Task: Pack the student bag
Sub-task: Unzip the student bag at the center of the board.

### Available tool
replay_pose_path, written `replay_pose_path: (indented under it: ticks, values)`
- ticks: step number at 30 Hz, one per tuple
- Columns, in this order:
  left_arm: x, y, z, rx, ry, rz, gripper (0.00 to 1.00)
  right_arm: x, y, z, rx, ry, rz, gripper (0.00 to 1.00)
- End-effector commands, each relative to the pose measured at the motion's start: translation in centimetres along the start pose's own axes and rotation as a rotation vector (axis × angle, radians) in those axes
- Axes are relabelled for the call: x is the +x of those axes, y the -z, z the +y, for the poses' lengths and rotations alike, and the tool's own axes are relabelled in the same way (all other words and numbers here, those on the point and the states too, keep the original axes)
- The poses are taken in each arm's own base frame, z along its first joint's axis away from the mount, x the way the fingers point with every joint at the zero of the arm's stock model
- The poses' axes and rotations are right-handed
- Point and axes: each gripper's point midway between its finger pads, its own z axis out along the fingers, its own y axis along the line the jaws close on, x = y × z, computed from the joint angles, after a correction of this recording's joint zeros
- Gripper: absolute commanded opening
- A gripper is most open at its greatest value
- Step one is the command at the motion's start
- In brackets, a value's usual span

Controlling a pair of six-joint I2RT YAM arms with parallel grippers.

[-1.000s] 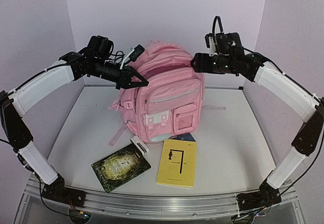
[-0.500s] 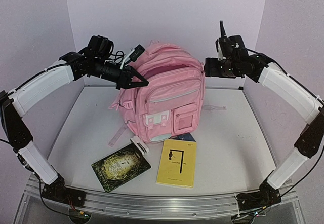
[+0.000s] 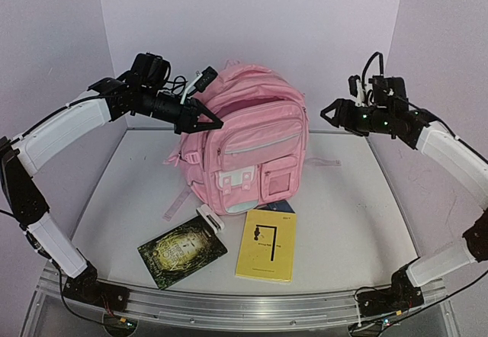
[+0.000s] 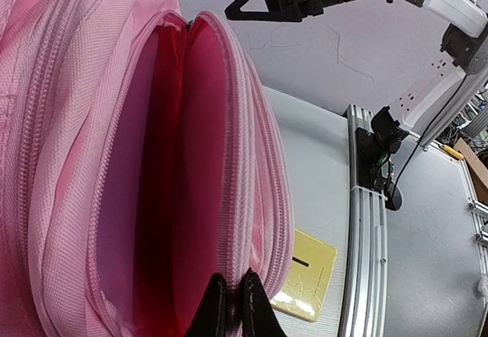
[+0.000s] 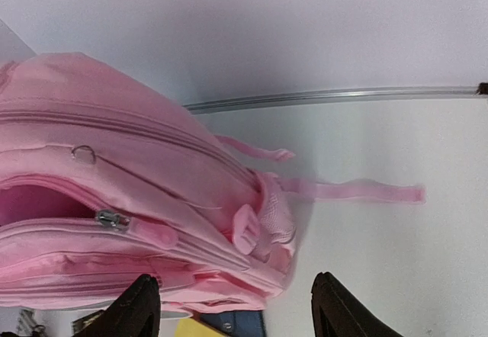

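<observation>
The pink student bag stands upright mid-table with its main compartment unzipped. My left gripper is shut on the zip edge at the bag's upper left and holds the mouth apart. The left wrist view looks into the dark pink inside of the bag, with the left gripper pinching the rim. My right gripper hangs open in the air to the right of the bag, touching nothing. In the right wrist view the bag lies beyond the open right gripper.
A dark green book and a yellow book lie in front of the bag. A small white item and a blue item sit at the bag's foot. Loose pink straps trail right. Lilac walls close three sides.
My right gripper has drawn away from the bag's top, moving right and slightly down. The left gripper and the bag have stayed put.
</observation>
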Motion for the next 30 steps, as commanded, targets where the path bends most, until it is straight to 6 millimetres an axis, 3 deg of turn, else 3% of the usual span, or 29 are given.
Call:
replay_pose_path:
  ticks: [1,4,14,30]
  values:
    - [0.7,0.5,-0.6,-0.007,0.023,0.038,0.00,-0.7,0.7,6.0,-0.420,-0.145,-0.040,0.61]
    - [0.8,0.5,-0.6,-0.009,0.024,0.040,0.00,-1.0,0.8,6.6,-0.517,-0.257,-0.092,0.54]
    - [0.9,0.3,-0.4,-0.010,0.024,0.044,0.00,-2.6,1.4,5.8,-0.639,-0.581,-0.247,0.50]
    - [1.1,0.1,-0.2,-0.013,0.024,0.054,0.00,-0.4,-2.3,4.5,-0.627,-0.715,-0.172,0.51]
